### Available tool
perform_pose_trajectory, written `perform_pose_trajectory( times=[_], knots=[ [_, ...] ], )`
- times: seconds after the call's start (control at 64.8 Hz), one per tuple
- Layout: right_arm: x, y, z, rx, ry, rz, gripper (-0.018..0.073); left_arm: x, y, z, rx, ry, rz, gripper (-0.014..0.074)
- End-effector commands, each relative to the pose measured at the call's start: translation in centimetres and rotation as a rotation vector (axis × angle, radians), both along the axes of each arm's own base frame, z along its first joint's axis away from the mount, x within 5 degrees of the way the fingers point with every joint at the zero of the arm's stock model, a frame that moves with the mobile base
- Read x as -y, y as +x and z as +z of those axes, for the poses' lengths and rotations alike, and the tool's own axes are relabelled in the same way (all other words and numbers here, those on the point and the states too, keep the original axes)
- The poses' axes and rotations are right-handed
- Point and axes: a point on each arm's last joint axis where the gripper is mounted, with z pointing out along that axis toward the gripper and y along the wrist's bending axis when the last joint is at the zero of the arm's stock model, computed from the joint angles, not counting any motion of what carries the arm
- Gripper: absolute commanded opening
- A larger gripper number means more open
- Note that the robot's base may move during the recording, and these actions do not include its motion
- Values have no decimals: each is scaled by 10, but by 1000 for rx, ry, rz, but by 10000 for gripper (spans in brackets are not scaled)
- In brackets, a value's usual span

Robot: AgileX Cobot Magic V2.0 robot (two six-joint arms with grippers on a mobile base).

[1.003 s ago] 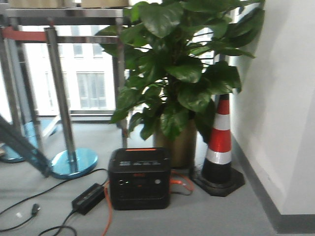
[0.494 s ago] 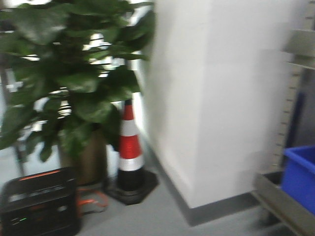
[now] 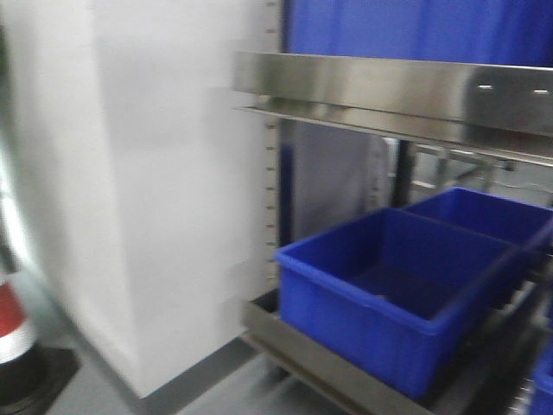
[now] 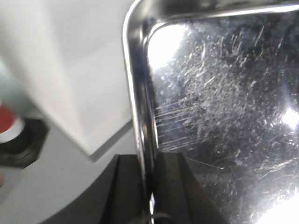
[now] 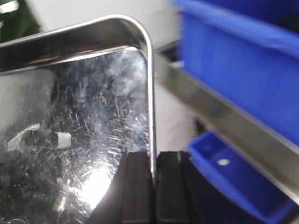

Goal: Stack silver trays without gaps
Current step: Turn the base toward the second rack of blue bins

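Two grippers clamped on scratched tray rims — left gripper [image 4: 148, 161] at a tray [image 4: 219, 116] edge above grey floor [image 4: 56, 186] by a white wall [image 4: 70, 56], right gripper [image 5: 153, 158] at a tray edge beside blue bins [image 5: 243, 65] on a steel shelf [image 5: 224, 116].

Mirror-glossy metal on shallow rectangular stainless-steel tray [image 4: 224, 116], finely scratched all over its floor; rim smooth and polished. Brushed metal with soft satin sheen on long steel shelf rail [image 3: 389, 82], far right. Smooth, slightly glossy plastic on nearest deep blue bin [image 3: 371, 320]. Matt, plain finish on white wall [image 3: 147, 190], left.
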Motion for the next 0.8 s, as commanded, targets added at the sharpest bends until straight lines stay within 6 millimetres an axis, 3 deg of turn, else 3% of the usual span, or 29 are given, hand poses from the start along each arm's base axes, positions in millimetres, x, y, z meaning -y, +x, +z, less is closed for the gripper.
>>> perform_pose_trajectory(
  times=[0.0, 0.787],
  knots=[
    [-1, -4, 15, 100, 53, 32, -77, 3, 0, 2, 16, 21, -29, -16],
    [-1, -4, 15, 100, 53, 32, -77, 3, 0, 2, 16, 21, -29, -16]
  ],
)
